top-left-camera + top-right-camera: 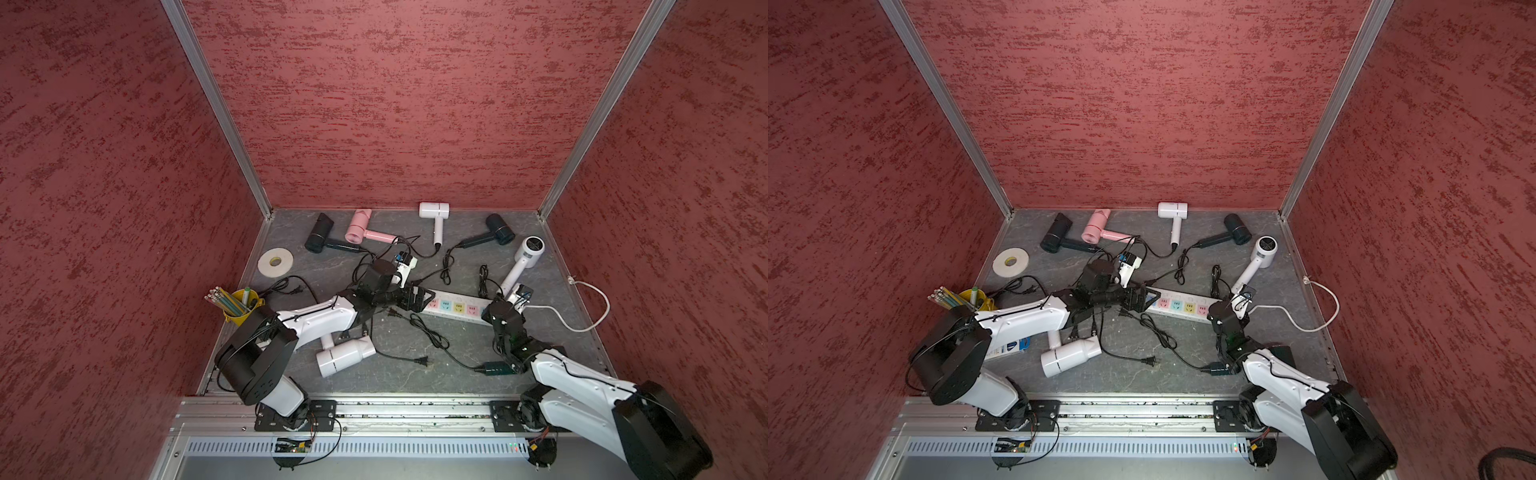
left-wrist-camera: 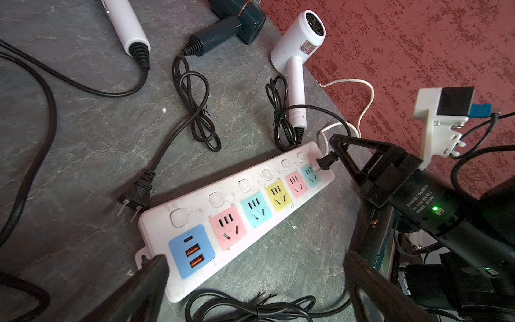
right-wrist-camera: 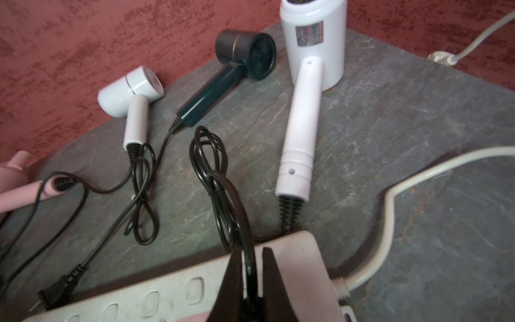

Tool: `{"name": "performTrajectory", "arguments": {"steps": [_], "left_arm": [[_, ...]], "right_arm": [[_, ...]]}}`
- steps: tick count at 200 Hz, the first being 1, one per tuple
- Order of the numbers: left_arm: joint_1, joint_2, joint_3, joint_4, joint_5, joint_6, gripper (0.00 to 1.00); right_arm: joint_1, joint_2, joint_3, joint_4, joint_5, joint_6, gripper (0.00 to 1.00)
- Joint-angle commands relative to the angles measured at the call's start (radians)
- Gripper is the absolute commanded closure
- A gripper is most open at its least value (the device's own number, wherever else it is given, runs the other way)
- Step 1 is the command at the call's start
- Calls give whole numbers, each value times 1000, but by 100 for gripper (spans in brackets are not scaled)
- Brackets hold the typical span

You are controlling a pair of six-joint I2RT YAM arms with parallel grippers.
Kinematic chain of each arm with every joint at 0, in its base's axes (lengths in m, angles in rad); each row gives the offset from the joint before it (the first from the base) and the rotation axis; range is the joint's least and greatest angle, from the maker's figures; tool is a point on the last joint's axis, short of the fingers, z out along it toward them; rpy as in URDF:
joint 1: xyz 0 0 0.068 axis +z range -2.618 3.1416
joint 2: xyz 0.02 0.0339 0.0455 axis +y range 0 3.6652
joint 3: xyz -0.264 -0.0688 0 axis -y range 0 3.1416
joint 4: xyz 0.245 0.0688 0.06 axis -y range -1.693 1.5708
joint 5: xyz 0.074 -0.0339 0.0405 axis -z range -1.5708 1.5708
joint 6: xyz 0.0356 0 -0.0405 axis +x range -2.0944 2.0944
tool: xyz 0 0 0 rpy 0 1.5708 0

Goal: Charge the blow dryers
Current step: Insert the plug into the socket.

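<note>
front dryers: a white dryer (image 1: 345,356) and a green dryer (image 1: 494,368), part hidden under the right arm, lie nearest; cords loose, one loose plug (image 1: 423,361) bare on the table.
left gripper (image 1: 417,298): jaws spread wide, holding nothing, over the strip's usb end.
strip (image 2: 195,212): every coloured socket seen from the left wrist is empty.
right gripper (image 3: 251,267): clamped on a black plug (image 2: 324,162), tilted at the end socket (image 2: 310,174); prongs look not yet seated.
round dryer (image 1: 528,249): just beyond the strip; the held plug seems to be its own.
back row: left dark dryer (image 1: 318,239), pink dryer (image 1: 361,230), back white dryer (image 1: 434,212), right dark dryer (image 1: 498,228), all unplugged.
progress: by my reading none of seven is charging; first insertion in hand, six to follow.
</note>
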Motion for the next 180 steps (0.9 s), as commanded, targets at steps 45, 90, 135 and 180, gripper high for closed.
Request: {"name": "performTrajectory", "arguments": {"steps": [45,90,135,180], "left_arm": [[-1,4,25,-3,13,21,1],[-1,-5,23,-4,13,21,1],[-1,-6,24,-4,16,20,1],[-1,-9,24,-4,18,21,0]], "right_arm": [[4,56,28,9,-6,-36,100],[6,67,28,39,-53,-73,100],[4,75,31,52,-62,-85,100],[5,117,55,63,-57,-97,100]]}}
